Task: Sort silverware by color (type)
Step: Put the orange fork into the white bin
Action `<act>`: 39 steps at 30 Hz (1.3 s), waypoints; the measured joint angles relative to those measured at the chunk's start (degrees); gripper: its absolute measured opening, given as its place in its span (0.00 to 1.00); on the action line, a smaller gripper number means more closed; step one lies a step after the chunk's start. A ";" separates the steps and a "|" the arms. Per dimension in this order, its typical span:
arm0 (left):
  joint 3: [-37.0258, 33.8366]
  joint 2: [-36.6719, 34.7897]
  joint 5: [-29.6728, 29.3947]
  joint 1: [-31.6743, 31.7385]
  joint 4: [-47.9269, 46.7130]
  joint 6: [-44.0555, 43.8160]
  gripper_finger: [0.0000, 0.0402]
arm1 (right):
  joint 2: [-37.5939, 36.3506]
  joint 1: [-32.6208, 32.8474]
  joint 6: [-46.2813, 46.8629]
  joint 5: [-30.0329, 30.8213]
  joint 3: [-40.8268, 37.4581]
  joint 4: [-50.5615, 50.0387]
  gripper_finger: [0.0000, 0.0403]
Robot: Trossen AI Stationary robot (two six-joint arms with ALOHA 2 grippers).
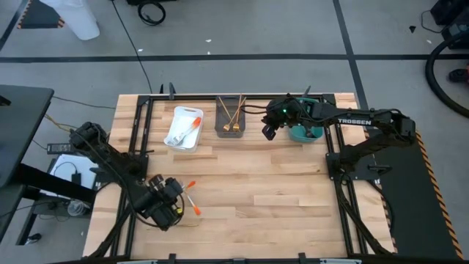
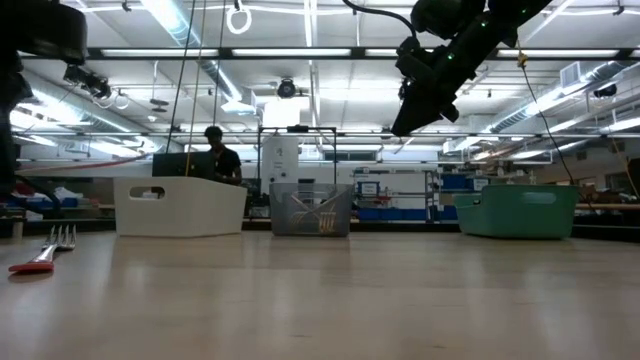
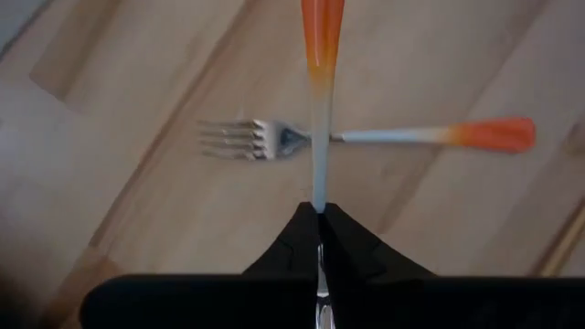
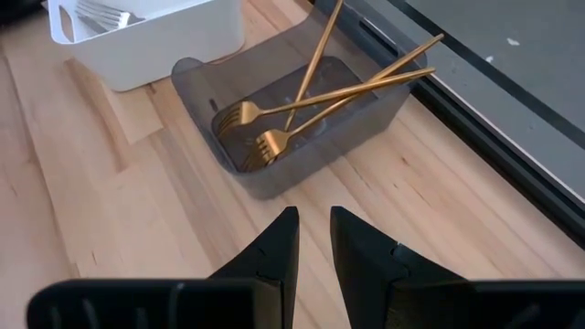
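Note:
My left gripper (image 1: 174, 196) is over the table's near left part, shut on an orange-handled utensil (image 3: 320, 100). Under it a second orange-handled fork (image 3: 366, 136) lies flat on the wood; it also shows as the fork (image 2: 45, 257) in the low view. My right gripper (image 4: 313, 239) hovers open, high above the table near the far edge, between the grey bin (image 4: 375, 110) and the teal bin (image 1: 302, 135). The grey bin holds three gold forks (image 4: 302, 114). The white bin (image 1: 183, 129) holds silver-headed pieces. My left gripper pinches the utensil between its two fingers by the silver shaft (image 3: 319, 194); the head end is hidden between the fingers. The fingers lie along it. Its orange handle end (image 3: 322, 27) sticks out straight ahead of the fingertips, crossing over the fork that lies on the table.
Three bins stand in a row along the far edge: white, grey, teal (image 2: 515, 212). Black frame rails run along the table's left, right and far sides. Bare wood (image 1: 271, 198) fills the middle and near right. A person shows in the room behind the table (image 2: 215, 152).

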 joint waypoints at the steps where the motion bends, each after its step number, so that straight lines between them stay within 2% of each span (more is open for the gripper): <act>1: 0.00 0.00 -0.32 0.43 0.00 0.14 0.02 | 0.00 -0.01 0.00 0.00 0.00 0.08 0.19; 10: 0.03 -1.24 -3.18 4.68 -0.28 2.92 0.02 | 0.00 0.00 -0.01 -0.02 0.00 0.38 0.19; 20: 0.09 -8.51 -7.99 12.69 -2.74 12.06 0.02 | 0.00 -0.02 -0.01 -0.04 0.00 0.74 0.19; 34: 0.09 -19.98 -7.84 27.65 -2.18 27.76 0.02 | 0.00 0.00 0.04 -0.04 -0.02 1.34 0.19; 39: 0.09 -22.37 -1.54 34.88 -0.29 33.95 0.02 | 0.00 0.00 0.86 -0.06 -0.02 2.43 0.19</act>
